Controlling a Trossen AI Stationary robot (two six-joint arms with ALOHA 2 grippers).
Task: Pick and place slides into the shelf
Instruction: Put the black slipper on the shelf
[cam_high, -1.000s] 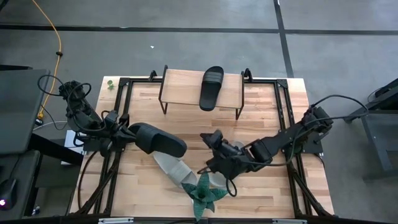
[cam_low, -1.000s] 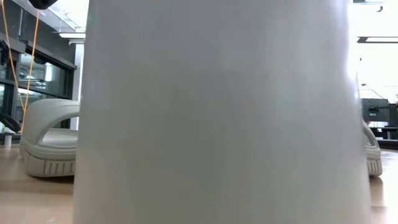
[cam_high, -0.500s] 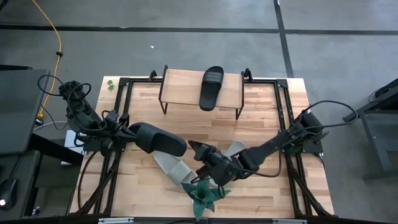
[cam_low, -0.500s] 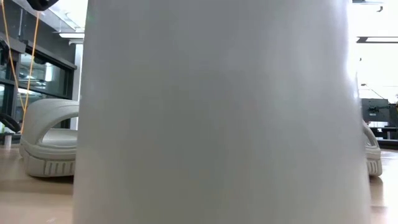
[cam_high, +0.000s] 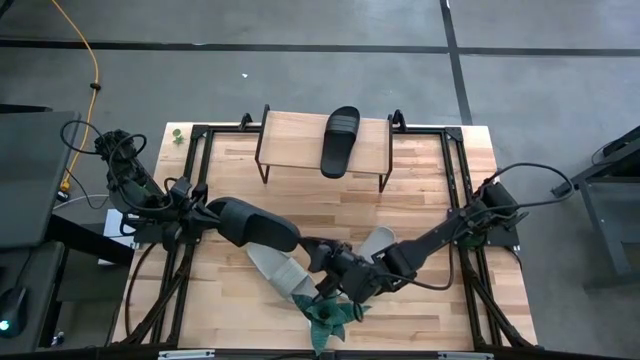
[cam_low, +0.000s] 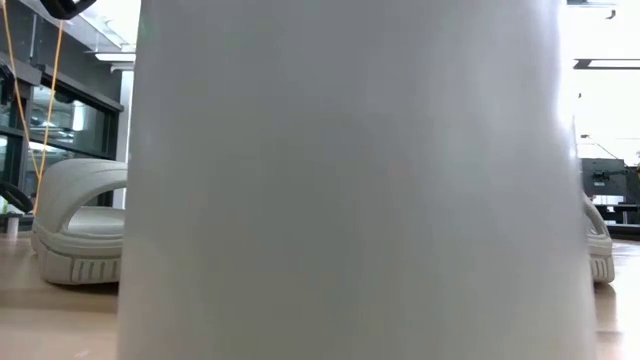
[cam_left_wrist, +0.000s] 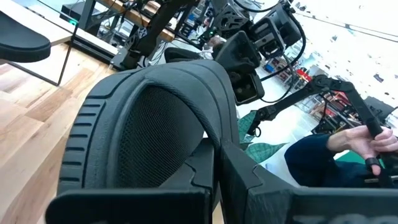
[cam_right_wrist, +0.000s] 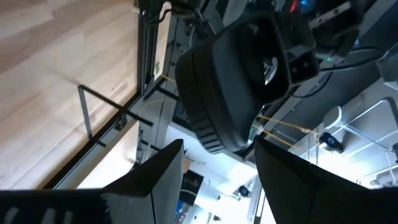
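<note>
My left gripper (cam_high: 207, 215) is shut on a black slide (cam_high: 255, 225), held over the table's left middle; its ribbed strap (cam_left_wrist: 155, 118) fills the left wrist view. My right gripper (cam_high: 316, 250) is open, its fingers standing just off the slide's free end (cam_right_wrist: 239, 81), apart from it. One pale slide (cam_high: 280, 268) lies on its sole under the black one, another (cam_high: 378, 242) to its right. A second black slide (cam_high: 340, 140) lies on the shelf (cam_high: 290, 140) at the far edge, its heel overhanging the near rim. My left gripper holds the black slide at its strap end (cam_left_wrist: 214, 155), coming level from the table's left side and along the slide. The left wrist view shows where the fingers meet it. The slide sticks out toward the right, lifted above the pale slide.
A green spiky plant (cam_high: 325, 315) stands at the near edge, just in front of my right gripper; its pale pot (cam_low: 350, 180) blocks most of the low view. Dark frame rails (cam_high: 452, 180) run along the table's sides. A person's hand (cam_left_wrist: 367, 134) shows beyond the table.
My right gripper has gone toward the table's left and near edges, up to the free end of the black slide, baring the pale slide on the right. The black slide has stayed where it was.
</note>
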